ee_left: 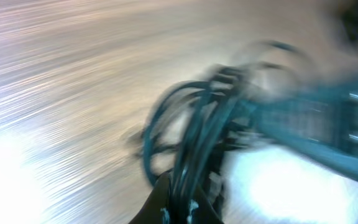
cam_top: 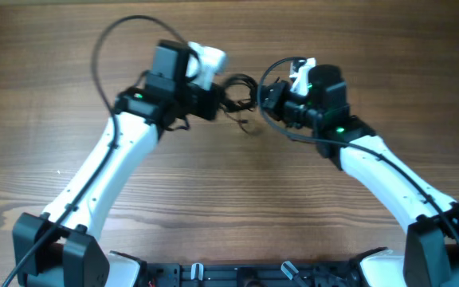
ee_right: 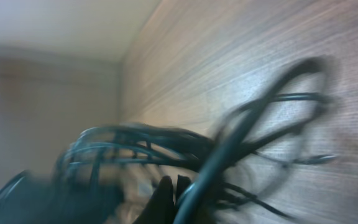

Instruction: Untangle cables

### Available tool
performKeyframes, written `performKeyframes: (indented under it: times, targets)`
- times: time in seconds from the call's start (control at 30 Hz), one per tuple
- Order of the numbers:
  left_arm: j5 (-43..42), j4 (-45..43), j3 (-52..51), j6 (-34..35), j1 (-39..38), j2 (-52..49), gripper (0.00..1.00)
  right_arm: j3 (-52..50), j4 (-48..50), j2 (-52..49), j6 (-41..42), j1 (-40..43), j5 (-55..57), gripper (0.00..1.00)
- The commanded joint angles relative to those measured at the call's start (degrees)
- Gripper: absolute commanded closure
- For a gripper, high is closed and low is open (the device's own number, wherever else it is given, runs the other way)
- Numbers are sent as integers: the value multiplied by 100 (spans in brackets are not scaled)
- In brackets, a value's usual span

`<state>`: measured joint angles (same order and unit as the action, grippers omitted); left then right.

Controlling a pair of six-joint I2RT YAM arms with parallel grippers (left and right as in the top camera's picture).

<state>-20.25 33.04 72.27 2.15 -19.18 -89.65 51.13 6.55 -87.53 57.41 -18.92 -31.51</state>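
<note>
The cables (cam_top: 241, 94) are a small knotted bundle of thin black cords between the two grippers at the far middle of the wooden table (cam_top: 237, 191). My left gripper (cam_top: 216, 101) is at the bundle's left side. In the blurred left wrist view its jaws (ee_left: 185, 202) are shut on several cord strands (ee_left: 188, 134) that loop up away from them. My right gripper (cam_top: 268, 99) is at the bundle's right side. In the blurred right wrist view its fingers (ee_right: 174, 190) are closed together in the tangle of cords (ee_right: 166, 146), with loops spreading to the right (ee_right: 278, 124).
A thicker black arm wire (cam_top: 106, 48) arcs up behind the left arm, and another (cam_top: 281, 131) curves by the right wrist. The arm bases (cam_top: 62, 247) stand at the near corners. The right arm shows in the left wrist view (ee_left: 328, 124).
</note>
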Motion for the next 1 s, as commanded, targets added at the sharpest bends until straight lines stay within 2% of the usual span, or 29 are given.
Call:
performKeyframes:
  times: [0.0,0.1,0.13,0.2,0.27,0.37,0.43,0.47,0.5,0.53,0.6,0.63,0.73,0.8,0.83,0.9,0.93,0.97]
  targets:
    - [785,-74,-4,1513,706,22,96,50,299,350,-474,466,-1779,96]
    - [4,-63,-4,302,745,-81,96,50,1617,352,-472,734,-3421,96]
    - [22,-2,-4,-68,688,-179,96,50,2218,352,-476,857,-3932,96]
    - [433,46,-4,-210,658,-382,96,50,2693,352,-509,1054,-4385,96]
    - [1211,-197,-4,691,734,-586,96,50,2354,352,-994,1209,-4590,95]
    - [1834,-695,-4,2065,905,-605,96,50,1421,352,-1565,1182,-4704,96]
    - [1926,-1237,-4,3342,1108,-605,96,50,151,348,-2682,1128,-4782,95]
    - [1899,-1386,-4,3794,1178,-605,96,50,-345,341,-2981,1128,-4603,89]
    - [1526,-1637,-4,3851,1241,-605,96,50,-1108,334,-3182,1128,-3943,71]
    - [1051,-1836,-4,3576,1272,-605,96,50,-1646,330,-3171,1128,-3246,47]
    - [-7,-2092,-4,2500,1259,-605,96,50,-2531,330,-2942,1128,-1799,12]
    - [-260,-2079,-4,2194,1246,-605,96,50,-2715,330,-2826,1128,-1606,4]
    - [-116,-1744,-4,2177,1241,-605,96,50,-2629,330,-2579,1115,-2253,4]
    - [46,-1596,-4,2166,1204,-605,96,50,-2164,330,-2522,1001,-2677,7]
    - [33,-1561,-4,2061,1174,-605,96,50,-1797,330,-2227,866,-2618,7]
    - [33,-1541,-4,2052,1014,-605,96,50,-1226,330,-1187,463,-1639,8]
    - [35,-1541,-4,2050,894,-605,96,50,-1123,317,-490,155,-584,19]
    - [35,-1539,-4,2050,804,-605,96,50,-1126,295,-7,-44,68,23]
